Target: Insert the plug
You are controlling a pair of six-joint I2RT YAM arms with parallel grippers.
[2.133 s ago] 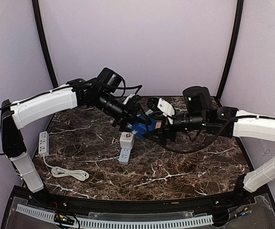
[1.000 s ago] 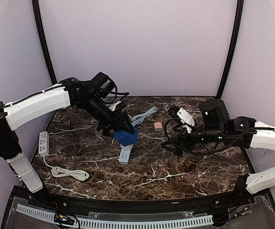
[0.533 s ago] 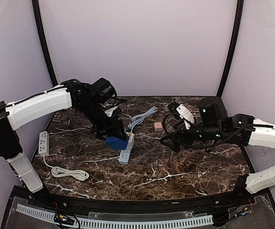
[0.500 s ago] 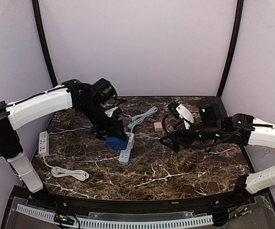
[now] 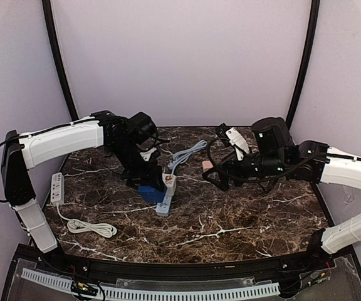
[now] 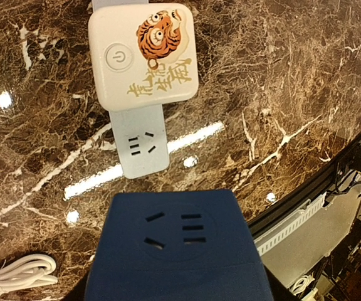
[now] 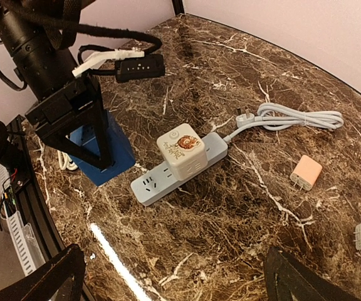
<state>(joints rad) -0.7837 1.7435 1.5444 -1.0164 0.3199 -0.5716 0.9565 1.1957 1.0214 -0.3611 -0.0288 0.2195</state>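
A blue plastic cube plug (image 7: pixel 108 157) is held by the left claw (image 7: pixel 83 149), just beside the long grey power strip (image 7: pixel 148 183) on the brown marble table (image 5: pixel 230 226). A white cube with a tiger picture (image 7: pixel 180 152) is plugged into the strip. The right claw (image 5: pixel 213 179) is spread wide, with nothing in it.

Walls (image 5: pixel 180 63): plain pale lilac, framed by black poles (image 5: pixel 56 56).
Tabletop (image 5: pixel 230 226): glossy brown marble, white veins.
Light: glare spots on stone.
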